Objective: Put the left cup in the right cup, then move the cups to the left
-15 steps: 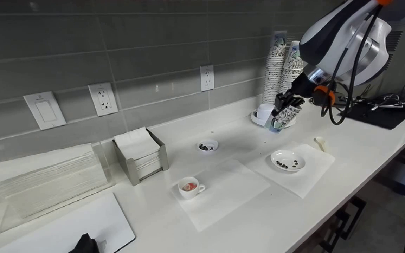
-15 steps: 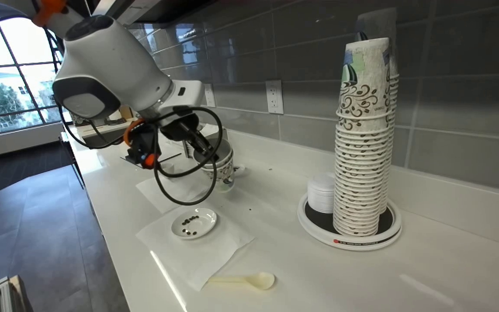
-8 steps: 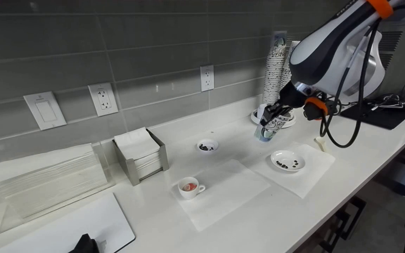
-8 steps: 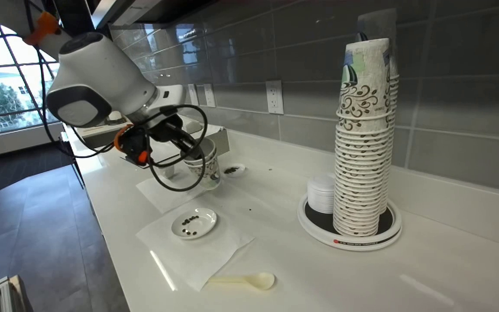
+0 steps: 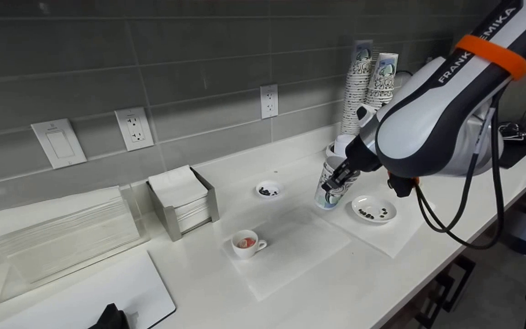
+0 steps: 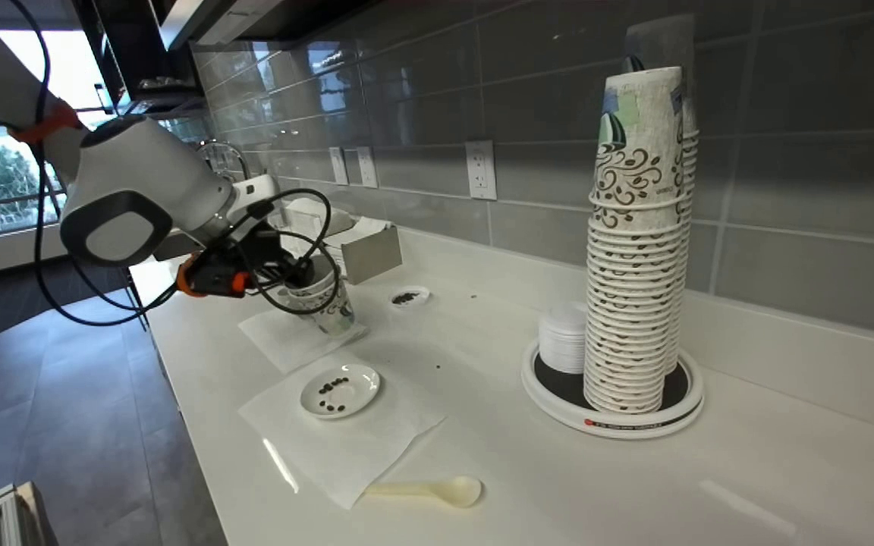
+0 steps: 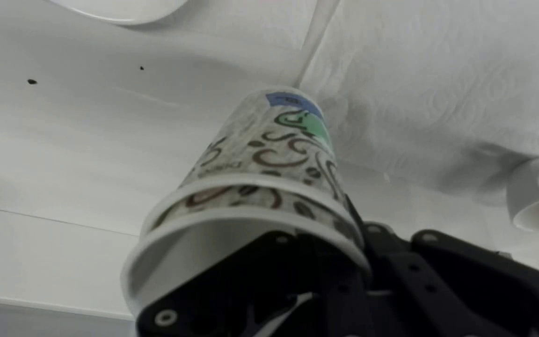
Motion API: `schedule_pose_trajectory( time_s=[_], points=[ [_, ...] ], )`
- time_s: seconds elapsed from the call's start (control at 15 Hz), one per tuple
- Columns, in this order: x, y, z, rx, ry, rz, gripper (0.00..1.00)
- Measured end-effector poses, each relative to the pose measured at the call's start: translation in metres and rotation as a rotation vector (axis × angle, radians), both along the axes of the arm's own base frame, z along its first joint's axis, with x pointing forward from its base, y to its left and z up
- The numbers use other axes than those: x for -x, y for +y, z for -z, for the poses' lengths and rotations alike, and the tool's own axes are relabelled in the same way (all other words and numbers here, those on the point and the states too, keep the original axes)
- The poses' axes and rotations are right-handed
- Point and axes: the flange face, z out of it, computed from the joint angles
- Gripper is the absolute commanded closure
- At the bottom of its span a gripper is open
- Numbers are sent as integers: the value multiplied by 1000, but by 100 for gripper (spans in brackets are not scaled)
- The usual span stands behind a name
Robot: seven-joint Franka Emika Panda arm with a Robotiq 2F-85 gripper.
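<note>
The two speckled paper cups (image 5: pixel 325 197) are nested one inside the other; two rims, one just past the other, show on the cups (image 7: pixel 269 145) in the wrist view. My gripper (image 5: pixel 331 181) is shut on their walls, with one finger inside the mouth and the other outside, as the gripper (image 7: pixel 337 224) in the wrist view shows. The cups lean, mouth toward the gripper, over the counter by the paper sheets. The cups (image 6: pixel 337 315) also show in an exterior view, partly behind cables. Whether their base touches the counter I cannot tell.
A white mug (image 5: pixel 244 251) stands on a paper sheet (image 5: pixel 290 269). A shallow dish (image 5: pixel 372 219) with beans and a small dish (image 5: pixel 270 185) are near the cups. Tall cup stacks (image 6: pixel 634 303) stand on a round tray (image 6: pixel 558 413). A napkin holder (image 5: pixel 213 203) is by the wall.
My gripper has carried the nested cups away from the stacks, toward the mug and the paper sheets, and lower in the exterior views. It keeps hold of them. Other objects have not moved.
</note>
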Motion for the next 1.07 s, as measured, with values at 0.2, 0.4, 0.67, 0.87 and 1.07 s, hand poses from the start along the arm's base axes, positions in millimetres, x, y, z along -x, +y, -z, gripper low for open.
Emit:
schedule_pose_trajectory(
  time_s=[0.2,0.4,0.67,0.87,1.07],
  points=[
    [2,0,11,70,6,-86,99],
    [5,-1,17,127,12,-147,99],
    [13,15,25,185,15,-217,99],
    [14,31,30,214,9,-236,99],
    [12,47,32,222,13,-222,97]
  ],
)
